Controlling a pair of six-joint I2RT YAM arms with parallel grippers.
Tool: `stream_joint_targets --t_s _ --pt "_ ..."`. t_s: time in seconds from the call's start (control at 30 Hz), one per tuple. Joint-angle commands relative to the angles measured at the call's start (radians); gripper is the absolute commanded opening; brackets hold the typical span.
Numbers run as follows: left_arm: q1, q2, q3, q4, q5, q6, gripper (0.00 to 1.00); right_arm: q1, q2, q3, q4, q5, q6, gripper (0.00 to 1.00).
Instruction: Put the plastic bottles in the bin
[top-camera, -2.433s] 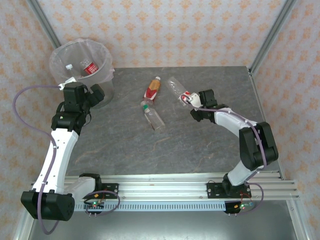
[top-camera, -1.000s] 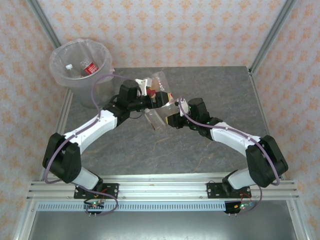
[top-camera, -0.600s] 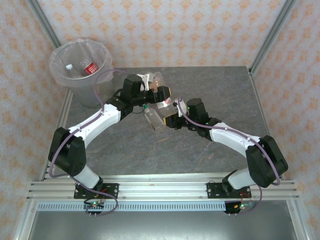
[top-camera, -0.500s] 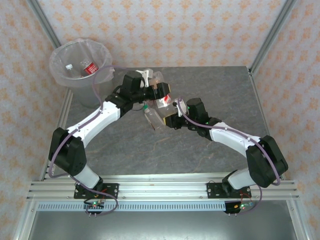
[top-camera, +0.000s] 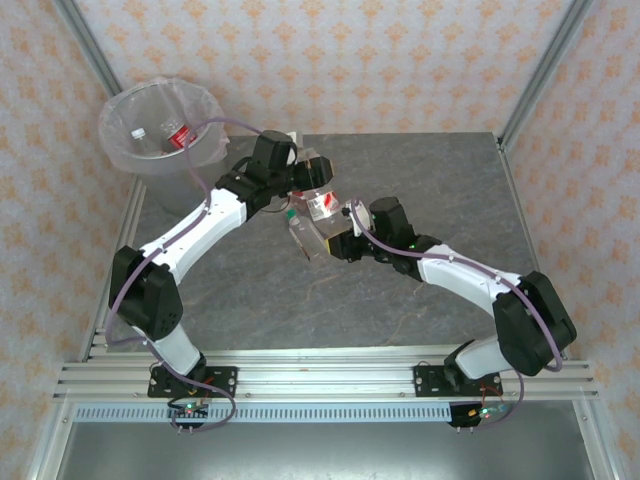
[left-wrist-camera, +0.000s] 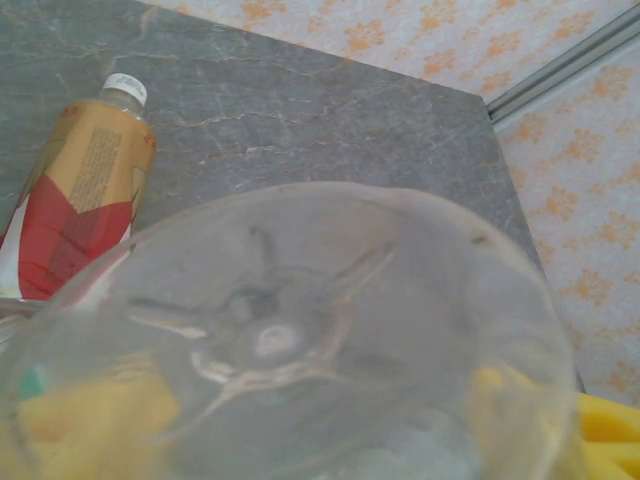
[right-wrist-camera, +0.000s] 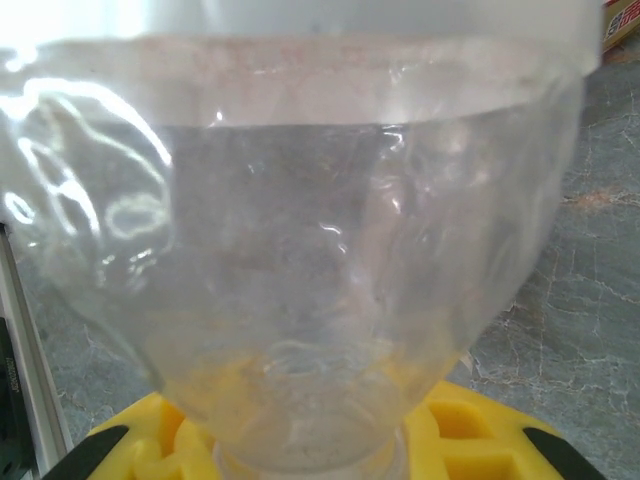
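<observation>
We see the clear bottle (top-camera: 322, 203) held in the air above the middle of the bench (top-camera: 440, 190), between the two arms. The right claw (top-camera: 347, 222) is clamped on its neck: in the right wrist view the bottle's shoulder flares up from between the yellow pads (right-wrist-camera: 470, 425). The left claw (top-camera: 313, 186) stands around the other end, with the moulded, star-creased base (left-wrist-camera: 270, 340) close against its camera and a yellow pad (left-wrist-camera: 612, 432) at one side. Whether those jaws press the wall or stand just off it, we cannot tell. The bottle looks empty, so we judge it very light. Its wall is thin, glossy plastic that should dent under a hard squeeze and slide on a loose one. The neck and the base ring seem the stiffest places to take hold, and the red-and-white label band may offer a little more friction than the bare wall. A green-capped bottle (top-camera: 310, 238), clear and slender, lies on the bench just beneath the held one. A brown-and-red labelled bottle (left-wrist-camera: 80, 185) with a white cap lies on its side on the veined grey stone-look surface. The bin (top-camera: 112, 105) stands at the far left corner, well apart from the held bottle. It is round and translucent, lined with a crinkly clear bag, and a red-labelled bottle (top-camera: 180, 136) is already inside.
</observation>
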Motion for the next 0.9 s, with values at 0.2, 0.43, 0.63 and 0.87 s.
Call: stream_joint_targets --t_s 0.2,0.43,0.63,0.87 --pt "-0.005 -0.011 0.035 -0.006 -0.022 0.009 0.61 0.007 -0.049 0.019 0.014 0.018 -0.008 0.22" --pt "-0.004 -0.016 0.042 0.006 -0.019 -0.015 0.62 0.007 -0.087 -0.031 0.100 0.027 0.011 0.51" --pt "0.005 -0.021 0.053 0.000 -0.027 -0.022 0.62 0.007 -0.130 -0.067 0.119 0.032 -0.024 0.71" --pt "0.036 -0.044 0.037 -0.005 -0.046 -0.020 0.61 0.007 -0.224 -0.104 0.093 0.132 -0.080 0.99"
